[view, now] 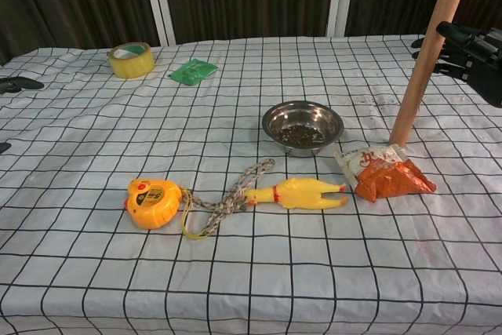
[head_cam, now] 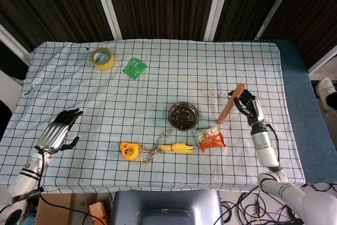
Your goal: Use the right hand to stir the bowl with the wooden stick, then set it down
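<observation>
The wooden stick (head_cam: 232,103) (view: 427,68) stands nearly upright, leaning a little to the right. Its lower end rests on the cloth beside the orange snack bag (head_cam: 211,139) (view: 386,176). My right hand (head_cam: 247,104) (view: 471,45) grips the stick near its top. The steel bowl (head_cam: 183,115) (view: 303,127), with dark bits inside, sits to the left of the stick, apart from it. My left hand (head_cam: 59,129) lies at the table's left edge with fingers spread and holds nothing; the chest view shows only its fingertips (view: 19,83).
An orange tape measure (head_cam: 129,149) (view: 153,202), a cord and a yellow rubber chicken (head_cam: 178,147) (view: 302,192) lie in front of the bowl. A tape roll (head_cam: 102,59) (view: 131,60) and a green packet (head_cam: 135,68) (view: 193,71) sit at the back left.
</observation>
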You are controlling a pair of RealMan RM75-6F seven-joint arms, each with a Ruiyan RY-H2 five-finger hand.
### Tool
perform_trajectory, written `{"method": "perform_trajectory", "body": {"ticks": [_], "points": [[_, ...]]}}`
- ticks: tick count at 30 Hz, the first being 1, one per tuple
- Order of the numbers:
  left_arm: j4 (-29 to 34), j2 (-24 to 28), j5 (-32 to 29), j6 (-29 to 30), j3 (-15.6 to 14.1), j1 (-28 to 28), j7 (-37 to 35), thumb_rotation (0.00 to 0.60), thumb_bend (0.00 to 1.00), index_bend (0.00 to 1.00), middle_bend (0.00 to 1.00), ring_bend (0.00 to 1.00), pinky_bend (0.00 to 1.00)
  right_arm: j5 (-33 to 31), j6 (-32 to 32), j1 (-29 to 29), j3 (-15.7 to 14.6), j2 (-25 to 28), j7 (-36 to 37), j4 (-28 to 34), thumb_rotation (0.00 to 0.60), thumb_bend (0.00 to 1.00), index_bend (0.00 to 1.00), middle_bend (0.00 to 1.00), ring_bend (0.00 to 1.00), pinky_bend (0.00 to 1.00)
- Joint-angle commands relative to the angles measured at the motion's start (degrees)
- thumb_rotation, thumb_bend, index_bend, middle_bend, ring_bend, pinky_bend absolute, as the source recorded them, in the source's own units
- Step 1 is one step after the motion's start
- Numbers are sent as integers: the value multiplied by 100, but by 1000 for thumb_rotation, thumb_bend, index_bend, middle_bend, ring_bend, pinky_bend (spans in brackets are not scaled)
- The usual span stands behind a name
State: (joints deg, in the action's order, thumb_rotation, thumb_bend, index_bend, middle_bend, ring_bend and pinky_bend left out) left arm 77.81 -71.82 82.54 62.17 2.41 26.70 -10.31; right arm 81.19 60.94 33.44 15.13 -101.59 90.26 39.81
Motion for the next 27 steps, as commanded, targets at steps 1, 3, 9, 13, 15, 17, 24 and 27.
{"method": "perform_trajectory", "body": {"ticks": [1, 3, 9, 13, 15, 17, 24, 27], "points": [[-9, -3, 8, 0, -3, -1, -12, 600, 404, 0, 14, 0, 45, -2, -5, 8, -17, 7, 40, -25, 420, 268, 405, 399, 294, 352], [-29, -16, 8, -6, -8, -4, -23, 600, 405, 0, 14, 0, 44, 18, 23, -7, -53, 6, 85, -48, 406, 248, 404, 397, 294, 352], [-65, -26, 10, -2, -10, -13, -44, 600, 405, 0, 15, 0, 45, 59, 83, -15, -126, -24, 211, -135, 371, 217, 384, 384, 293, 352], [-55, -11, 17, 25, -5, -23, -39, 600, 405, 0, 14, 0, 45, 70, 139, 24, -110, -18, 352, -95, 384, 217, 387, 384, 292, 353], [-52, -10, 12, 24, -1, -23, -37, 600, 404, 0, 14, 0, 44, 43, 91, 90, -65, -5, 445, -48, 412, 217, 411, 384, 291, 361], [-54, -12, 13, 19, -4, -23, -40, 600, 404, 0, 14, 0, 45, 37, 71, 130, -50, 8, 454, -17, 457, 218, 467, 384, 312, 416], [-95, -40, 15, 2, -11, -24, -52, 600, 406, 0, 14, 0, 45, 43, 131, 123, -72, 96, 452, 206, 559, 251, 763, 561, 557, 685], [-101, -37, 24, 18, -9, -28, -50, 600, 406, 0, 14, 0, 45, -23, 223, -7, -80, 111, 442, 316, 594, 302, 868, 645, 639, 769]]}}
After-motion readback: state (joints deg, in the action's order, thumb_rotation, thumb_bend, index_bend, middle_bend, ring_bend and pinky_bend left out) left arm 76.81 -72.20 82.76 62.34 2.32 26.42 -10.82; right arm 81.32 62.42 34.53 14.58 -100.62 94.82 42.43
